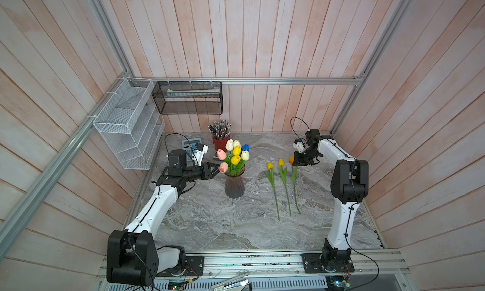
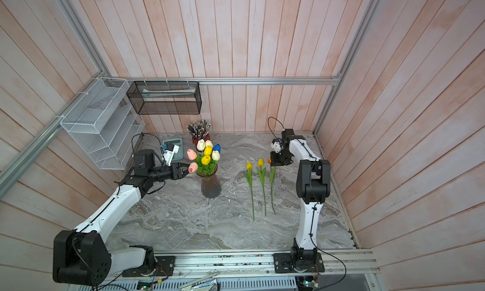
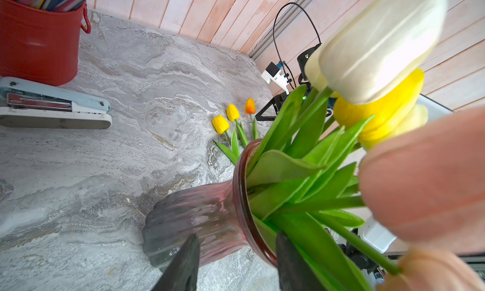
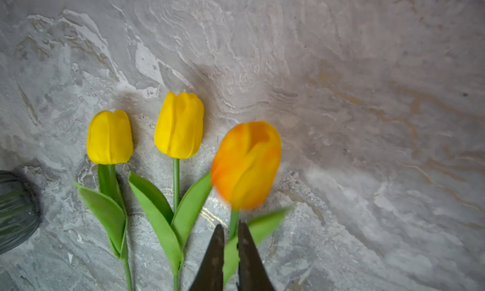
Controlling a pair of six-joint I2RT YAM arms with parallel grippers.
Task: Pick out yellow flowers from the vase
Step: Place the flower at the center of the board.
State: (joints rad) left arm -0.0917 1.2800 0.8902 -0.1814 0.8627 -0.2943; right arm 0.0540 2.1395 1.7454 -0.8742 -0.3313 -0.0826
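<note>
The dark ribbed vase (image 1: 234, 187) (image 2: 211, 187) stands mid-table. It holds two yellow flowers (image 1: 236, 155) (image 2: 207, 155) among white, pink and blue tulips. Three more lie side by side to its right: two yellow ones (image 1: 270, 165) (image 1: 281, 162) and an orange-tinged one (image 1: 291, 159) (image 4: 245, 163). My right gripper (image 1: 294, 163) (image 4: 230, 224) hangs over the orange-tinged flower's stem, which runs through the narrow gap between the slightly parted jaws; that head is blurred. My left gripper (image 1: 217, 169) (image 3: 237, 234) is open at the vase's rim (image 3: 240, 197), one finger on each side.
A red cup of pencils (image 1: 221, 140) and a calculator (image 1: 191, 144) stand behind the vase, with a stapler (image 3: 55, 106) beside the cup. A white wire rack (image 1: 126, 124) and a black mesh basket (image 1: 189, 98) hang on the back-left walls.
</note>
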